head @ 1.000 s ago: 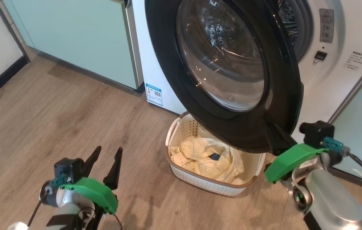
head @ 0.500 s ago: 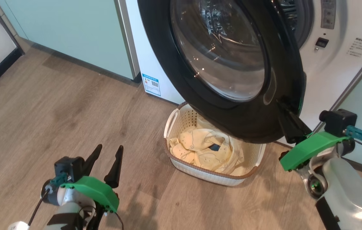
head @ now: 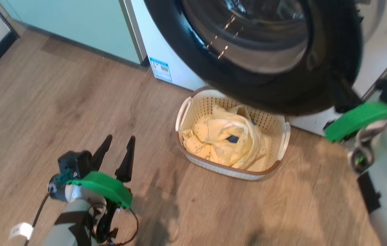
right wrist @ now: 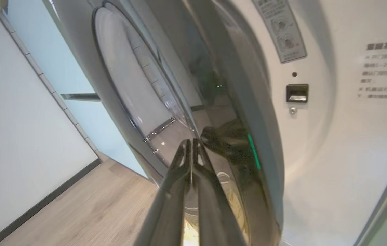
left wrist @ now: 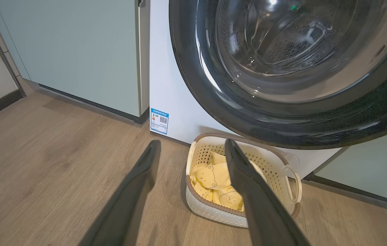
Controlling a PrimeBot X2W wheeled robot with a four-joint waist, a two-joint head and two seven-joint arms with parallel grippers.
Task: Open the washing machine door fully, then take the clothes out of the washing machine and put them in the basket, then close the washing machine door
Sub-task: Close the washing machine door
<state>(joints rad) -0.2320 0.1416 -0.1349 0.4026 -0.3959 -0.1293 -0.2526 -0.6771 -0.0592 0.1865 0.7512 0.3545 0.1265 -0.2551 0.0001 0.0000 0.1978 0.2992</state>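
The basket (head: 207, 106) sat on the floor (head: 43, 102) right in front of the washing machine (head: 173, 65), with the cream-yellow clothes (head: 221, 143) piled inside it. The washing machine door (head: 275, 92) hung partly open, its black ring overhanging the basket's back rim. Left gripper (head: 120, 137) hovered over the floor left of the basket, fingers spread wide, holding nothing. Right gripper (right wrist: 191, 141) was pinched fully together, tips up by the door's outer edge.
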